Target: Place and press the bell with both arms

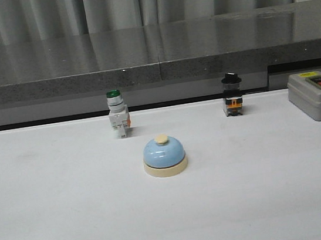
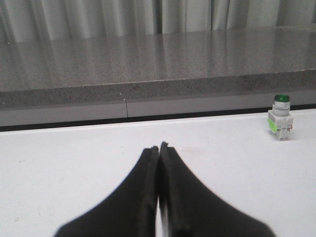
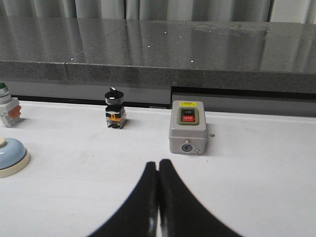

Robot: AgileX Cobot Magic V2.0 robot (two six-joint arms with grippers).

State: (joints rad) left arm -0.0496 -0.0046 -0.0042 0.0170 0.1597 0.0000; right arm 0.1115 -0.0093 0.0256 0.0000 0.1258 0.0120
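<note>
A lab test setup is showing: industrial switches are sitting on a white bench (image 1: 56, 228), with a grey curtain (image 1: 133, 2) hanging behind it.

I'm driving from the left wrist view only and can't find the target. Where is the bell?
Observer: The bell sits on the white table, in front of and between the green-capped switch and the black-knobbed switch.
Operator: Is anything touching it?
Observer: No. In the front view it stands upright and alone, neither arm near it.
Operator: What is the right gripper doing?
Observer: The right gripper is shut and empty, like your left gripper. Its wrist camera also catches a grey box with a red button.
</note>
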